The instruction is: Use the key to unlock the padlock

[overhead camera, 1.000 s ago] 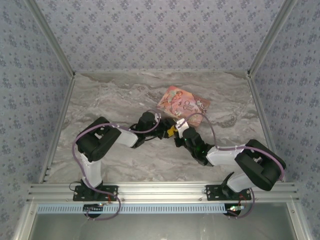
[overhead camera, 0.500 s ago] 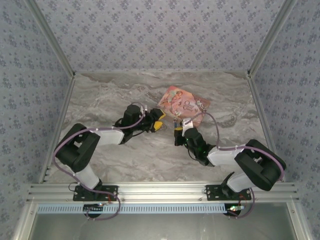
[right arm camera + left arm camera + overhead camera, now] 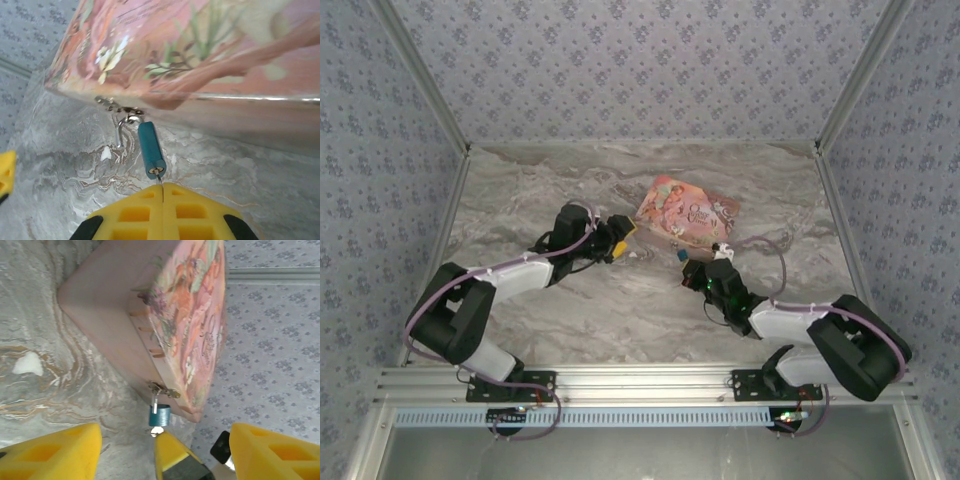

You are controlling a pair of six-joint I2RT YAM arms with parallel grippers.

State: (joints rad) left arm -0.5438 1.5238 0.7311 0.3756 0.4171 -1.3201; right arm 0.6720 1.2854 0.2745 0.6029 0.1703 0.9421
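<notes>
At pink box [image 3: 688, 208] front edge: padlock [image 3: 150, 149] hangs from hasp [image 3: 117, 106]; teal body, keyhole end twd R gripper.
Writing: cursive script on box lid, too blurred to read.
R gripper [image 3: 162, 194]: jaws pressed together on key [image 3: 161, 181]; thin blade runs from finger seam into keyhole.
L gripper [image 3: 618, 240]: jaws wide apart, empty, near box's L corner.
Table [image 3: 570, 310]: grey marble look.

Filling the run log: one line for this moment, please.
phase: key in padlock | left gripper: open, empty, beside pink box | right gripper: shut on key | padlock: on box hasp
</notes>
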